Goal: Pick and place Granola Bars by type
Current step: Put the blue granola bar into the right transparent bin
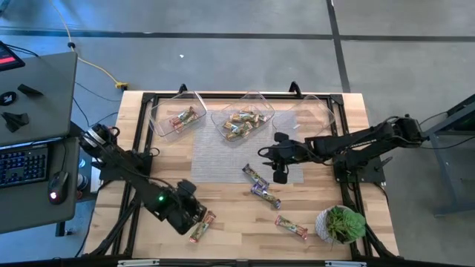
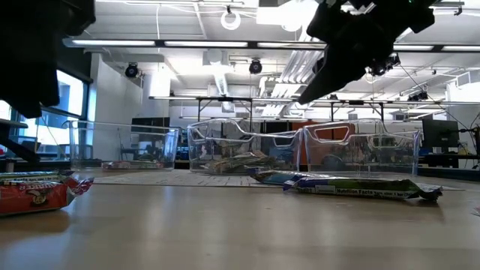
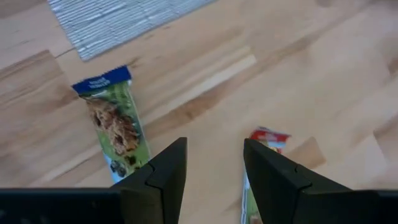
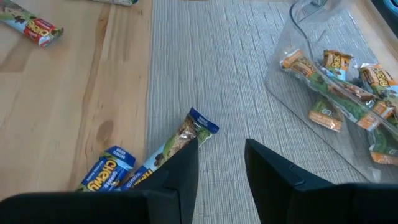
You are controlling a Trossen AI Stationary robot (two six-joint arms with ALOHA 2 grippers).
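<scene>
A: Left gripper point(image 1: 194, 219) sits low at the near left of the table, fingers parted with a clear gap and nothing between them. Red-wrapped granola bar point(image 1: 202, 227) lies just beside it on the bare wood.

B: Right one?

A: Right gripper point(image 1: 280, 176) hangs over the grey mat point(image 1: 215, 159), near the middle. Fingers part-open, empty. Blue-ended bar point(image 4: 186, 135) lies on the mat well below its fingertips, not gripped.

B: What's sorted so far?

A: Left tub point(image 1: 172, 115) has at least one orange-red bar. Middle tub point(image 1: 252, 105) holds a pile of green-tan bars point(image 1: 243, 123). Right tub point(image 1: 326, 111) looks empty, though the clear plastic makes that hard to call.

B: And still loose?

A: Four I can count from above: the red one by the left gripper, two purple-blue bars point(image 1: 261, 185) at the mat's near edge, and another bar point(image 1: 291, 228) on the wood next to the potted plant point(image 1: 341, 223). Its wrapper type I can't settle from up there.

B: So progress?

A: My guess is past halfway. Green type looks mostly done, purple not yet started, so the right tub is probably theirs. The red bar likely belongs in the left tub.
</scene>
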